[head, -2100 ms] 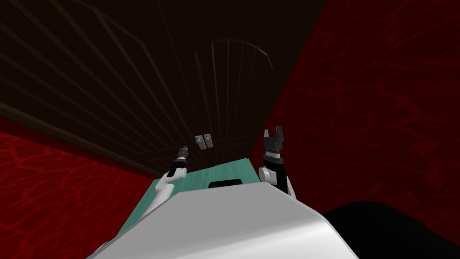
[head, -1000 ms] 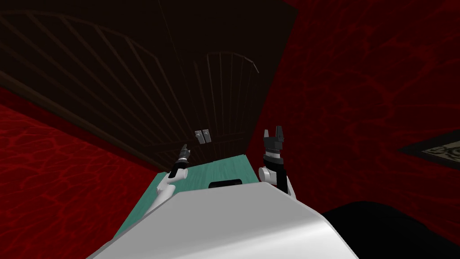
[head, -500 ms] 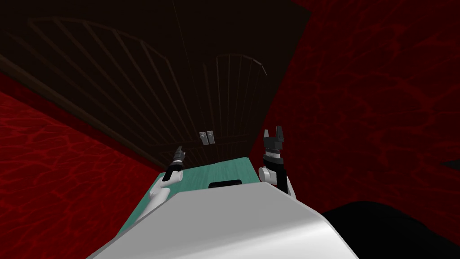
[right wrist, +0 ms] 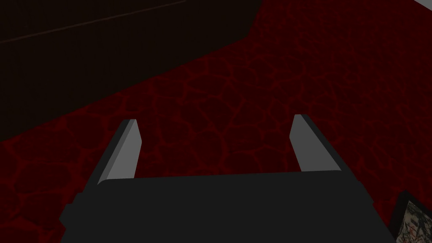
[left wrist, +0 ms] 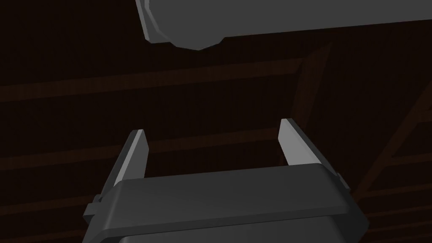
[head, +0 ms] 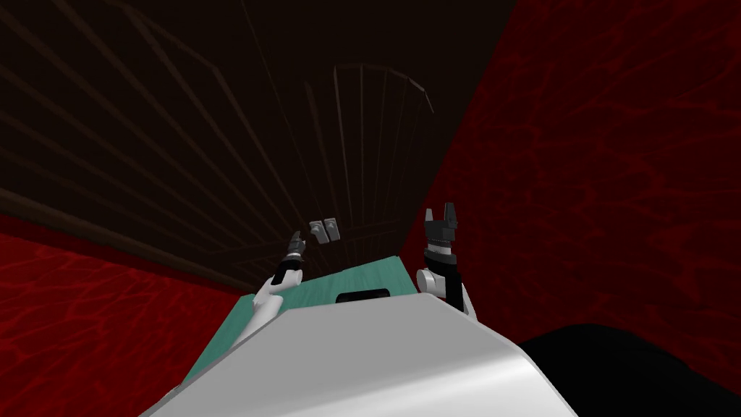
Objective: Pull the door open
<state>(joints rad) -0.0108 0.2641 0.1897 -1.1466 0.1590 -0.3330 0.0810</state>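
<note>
Left gripper [left wrist: 213,134]: fingers spread, gap between them free. Grey door handle [left wrist: 274,17] lies across the path beyond the fingertips, not touching. Dark slatted door [left wrist: 63,84] closes off everything behind it. Right gripper [head: 441,215] stands in open air beside the red wall [head: 615,181].

Dim room, deep red walls, teal floor.

The right-hand wall [head: 615,181] is dark red, crossed by a web of brighter red veins like cracked stone, and it splays up to the upper corner. The left-hand wall [head: 94,318] has the same red veined surface and lies low on that side. A narrow strip of teal floor [head: 318,282] lies between them. A black area [head: 637,369] lies at the foot of the right-hand wall. In the right wrist view, the corner of a dark picture frame [right wrist: 415,221] with a pale mottled picture sits against the red wall. The light is low throughout.
</note>
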